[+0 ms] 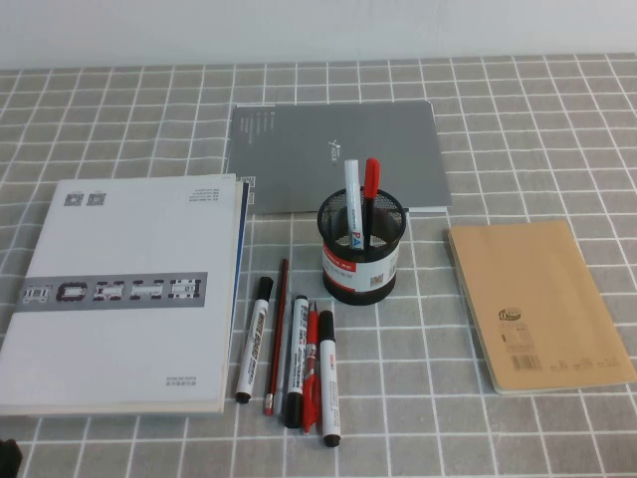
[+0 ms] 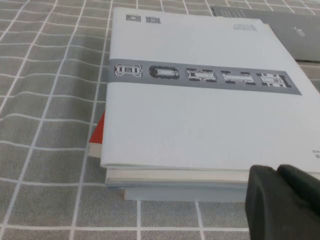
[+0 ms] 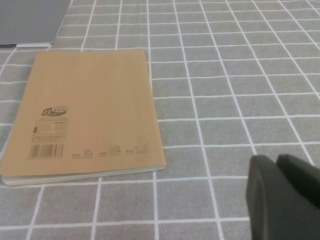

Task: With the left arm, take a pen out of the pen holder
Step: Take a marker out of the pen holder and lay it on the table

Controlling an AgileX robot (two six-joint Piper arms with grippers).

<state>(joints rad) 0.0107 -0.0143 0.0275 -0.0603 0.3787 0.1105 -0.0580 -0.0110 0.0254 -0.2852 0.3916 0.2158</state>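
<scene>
Red-capped pen (image 1: 370, 179) and white pen (image 1: 351, 194), likely light, stiff and slick, stand in the mesh pen holder (image 1: 362, 264) at the centre of the worktop (image 1: 518, 119), best pinched below a cap; the closed left hand (image 2: 278, 175) hovers at the white book's (image 2: 200, 120) near edge, and the right hand (image 3: 277, 165), state I cannot tell, is near the tan notebook (image 3: 90, 110).

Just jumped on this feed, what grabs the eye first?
The black mesh pen holder at table centre, with a white pen and a red-capped pen standing in it. A row of loose pens lies in front of it. The left gripper, shut, hangs by the white book; the right gripper by the brown notebook.
</scene>
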